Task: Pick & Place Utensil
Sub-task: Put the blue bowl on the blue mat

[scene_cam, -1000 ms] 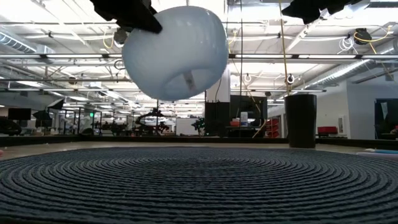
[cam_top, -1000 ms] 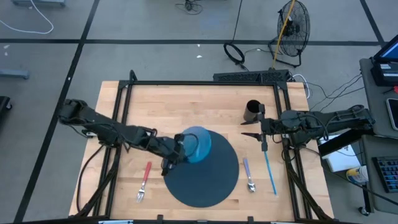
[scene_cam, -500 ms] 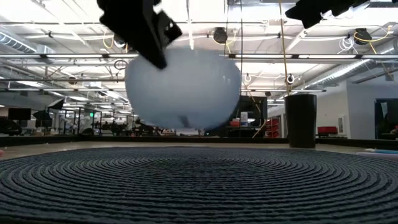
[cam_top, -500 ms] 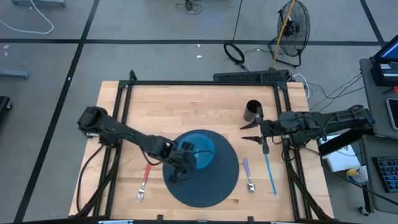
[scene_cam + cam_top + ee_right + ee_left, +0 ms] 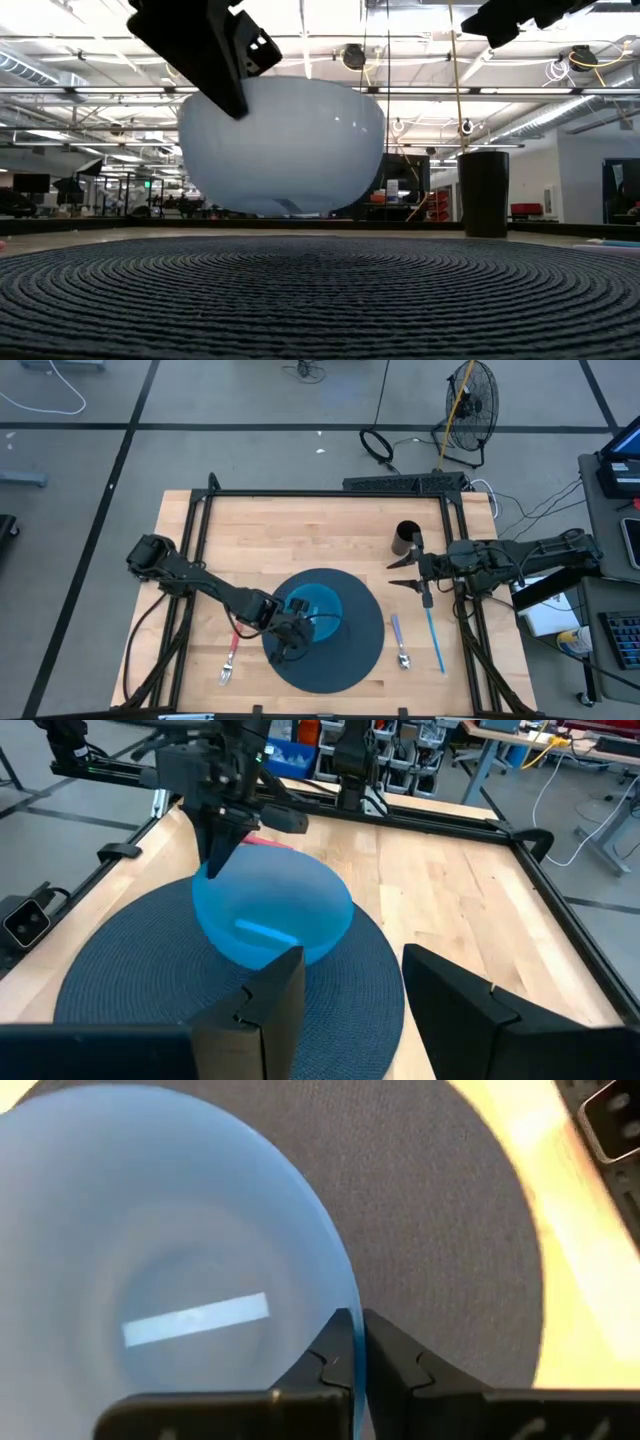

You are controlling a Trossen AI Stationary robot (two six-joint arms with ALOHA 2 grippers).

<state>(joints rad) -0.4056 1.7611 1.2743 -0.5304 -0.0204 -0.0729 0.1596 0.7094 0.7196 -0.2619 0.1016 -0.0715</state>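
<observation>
Left tool pinching blue bowl rim, bowl mouth up

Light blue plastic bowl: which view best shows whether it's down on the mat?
Low view: the light blue plastic bowl hangs just above the dark woven round mat. High and wrist views show its rim and inside, not the gap.

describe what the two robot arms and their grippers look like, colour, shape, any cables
Both arms are black and slim, built of jointed segments. The left gripper ends in two flat, dark fingers tapering to angular tips. The right gripper has two broad, blocky black fingers. In the high view, thin black cables run by the left arm and the right arm.
</observation>
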